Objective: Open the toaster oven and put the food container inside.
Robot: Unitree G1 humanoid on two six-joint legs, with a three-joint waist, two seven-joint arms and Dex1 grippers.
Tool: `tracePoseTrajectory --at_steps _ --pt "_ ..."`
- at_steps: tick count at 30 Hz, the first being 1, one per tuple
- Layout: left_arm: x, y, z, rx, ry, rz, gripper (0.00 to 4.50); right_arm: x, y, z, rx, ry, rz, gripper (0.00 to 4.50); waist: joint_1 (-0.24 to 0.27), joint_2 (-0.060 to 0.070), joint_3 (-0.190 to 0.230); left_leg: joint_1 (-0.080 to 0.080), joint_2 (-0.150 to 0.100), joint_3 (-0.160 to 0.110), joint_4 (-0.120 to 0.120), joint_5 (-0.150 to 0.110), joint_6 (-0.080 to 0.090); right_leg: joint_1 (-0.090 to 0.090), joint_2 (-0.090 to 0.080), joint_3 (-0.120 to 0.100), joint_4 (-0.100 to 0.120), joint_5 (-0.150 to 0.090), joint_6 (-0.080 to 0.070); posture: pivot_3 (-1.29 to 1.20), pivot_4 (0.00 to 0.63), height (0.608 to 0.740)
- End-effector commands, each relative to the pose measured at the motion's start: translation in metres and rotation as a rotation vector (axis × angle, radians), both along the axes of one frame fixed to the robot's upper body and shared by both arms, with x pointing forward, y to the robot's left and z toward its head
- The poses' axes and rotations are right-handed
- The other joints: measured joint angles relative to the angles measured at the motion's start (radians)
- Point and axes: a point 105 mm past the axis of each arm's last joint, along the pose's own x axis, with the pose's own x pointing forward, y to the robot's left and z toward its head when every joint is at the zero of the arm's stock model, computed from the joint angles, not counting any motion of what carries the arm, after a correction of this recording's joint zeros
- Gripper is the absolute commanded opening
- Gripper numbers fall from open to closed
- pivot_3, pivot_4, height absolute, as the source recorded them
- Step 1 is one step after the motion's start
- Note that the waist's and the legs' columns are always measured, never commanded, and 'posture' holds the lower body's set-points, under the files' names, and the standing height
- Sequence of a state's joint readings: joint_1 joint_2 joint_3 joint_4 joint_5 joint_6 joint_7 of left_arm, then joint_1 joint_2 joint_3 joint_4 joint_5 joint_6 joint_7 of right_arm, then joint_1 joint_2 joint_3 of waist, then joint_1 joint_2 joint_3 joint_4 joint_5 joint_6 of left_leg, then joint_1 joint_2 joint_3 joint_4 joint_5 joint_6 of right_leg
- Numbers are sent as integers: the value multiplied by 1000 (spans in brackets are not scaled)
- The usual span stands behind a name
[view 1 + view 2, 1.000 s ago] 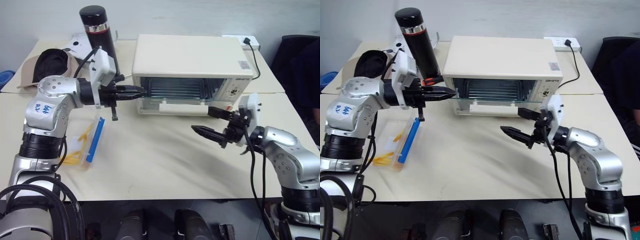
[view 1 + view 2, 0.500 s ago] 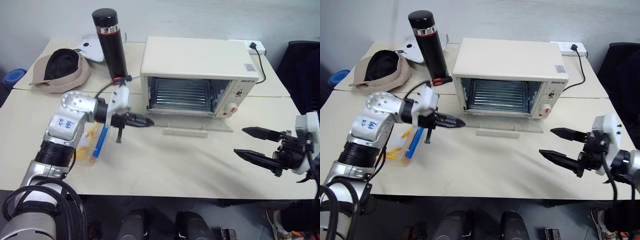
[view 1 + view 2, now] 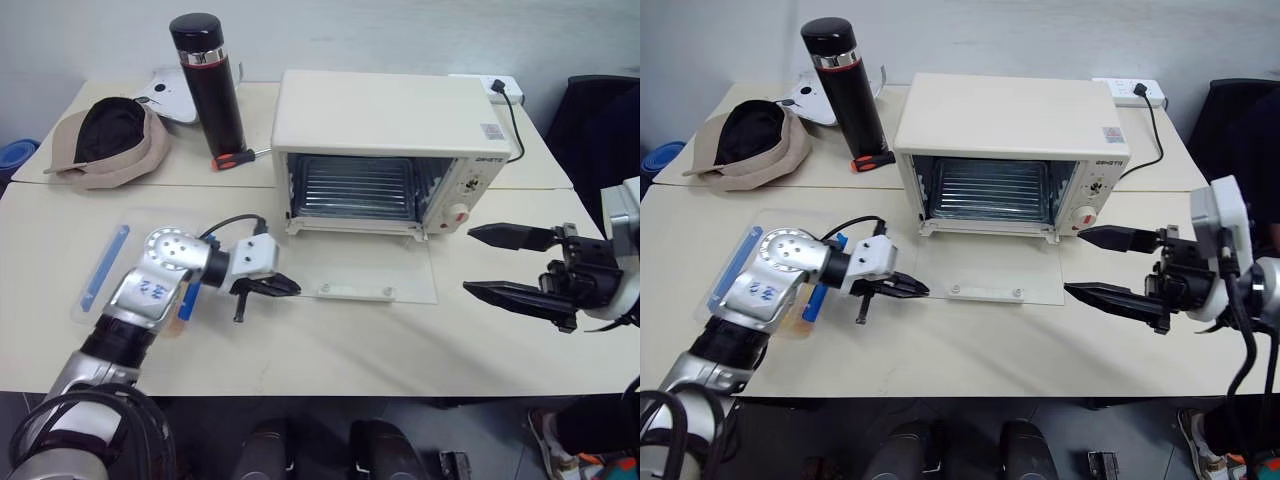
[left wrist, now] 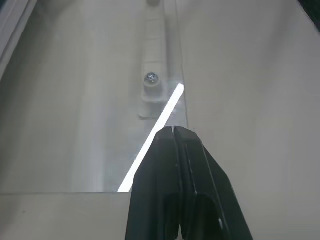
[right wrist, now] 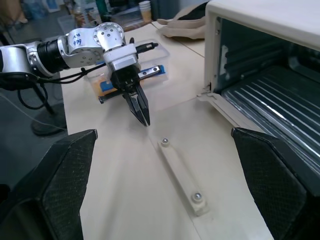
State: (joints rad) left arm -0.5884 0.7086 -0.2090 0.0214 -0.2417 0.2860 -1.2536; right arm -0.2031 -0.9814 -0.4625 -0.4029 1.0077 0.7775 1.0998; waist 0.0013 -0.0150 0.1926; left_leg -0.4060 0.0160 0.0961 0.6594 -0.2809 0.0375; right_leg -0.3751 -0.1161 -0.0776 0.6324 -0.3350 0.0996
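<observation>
The left arm reaches low and forward across the front, forearm angled inward, wrist turned so the left gripper (image 3: 285, 287) points toward the robot's right and slightly downward; its two black fingers (image 4: 182, 165) lie pressed together, no gap showing between them; the right arm is held out wide, its right gripper (image 3: 1095, 266) pointing level toward the robot's left, fingers spread far apart and empty.

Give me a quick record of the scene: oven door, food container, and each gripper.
oven door: toaster oven open, glass door flat on the table
food container: on the table beside the left arm, outside the oven
left gripper: shut, empty, tips at the door's handle end
right gripper: open, empty, off the oven's knob side
</observation>
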Motion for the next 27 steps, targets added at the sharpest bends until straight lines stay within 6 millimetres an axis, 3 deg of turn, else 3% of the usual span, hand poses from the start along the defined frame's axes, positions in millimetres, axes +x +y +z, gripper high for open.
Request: tracePoseTrajectory --at_steps 1,4,12,16,20,23,27 --pt "-31 20 48 -145 21 64 1188 12 4 0 -27 -17 59 4500 -14 -1 1 0 0 0 0 0 0 0 0 0 0 0 0 0 150 740" --pt "-50 44 60 -200 44 210 2047 28 11 -8 -69 -21 100 4500 -27 0 1 0 1 -1 -1 0 -1 1 0 0 -1 0 0 0 150 740" --pt "-113 96 53 -201 76 604 4480 53 36 -7 -49 -27 271 4500 -29 1 2 1 1 -2 -3 0 -2 0 0 0 -4 0 0 0 150 740" --pt "-146 132 38 -217 88 905 4480 62 48 -7 -41 -24 345 4500 -30 1 2 1 0 -2 -4 -1 -3 1 -1 1 -6 0 -1 0 150 740" --pt "-171 149 36 -389 122 1144 4480 69 56 -7 -46 -24 397 4500 -27 2 2 1 0 -2 -5 -1 -4 0 -1 0 -5 -1 -2 0 150 740" --pt "-180 155 35 -600 161 1295 4480 74 59 -7 -48 -28 416 4500 -28 2 2 2 0 -3 -6 -5 -9 0 -2 0 -5 -1 -2 0 150 740" --pt "-186 168 16 -801 298 1565 4480 78 62 -6 -40 -32 430 4500 -32 2 2 2 0 -3 -7 -5 -9 0 -3 1 -6 -1 -3 0 150 740"
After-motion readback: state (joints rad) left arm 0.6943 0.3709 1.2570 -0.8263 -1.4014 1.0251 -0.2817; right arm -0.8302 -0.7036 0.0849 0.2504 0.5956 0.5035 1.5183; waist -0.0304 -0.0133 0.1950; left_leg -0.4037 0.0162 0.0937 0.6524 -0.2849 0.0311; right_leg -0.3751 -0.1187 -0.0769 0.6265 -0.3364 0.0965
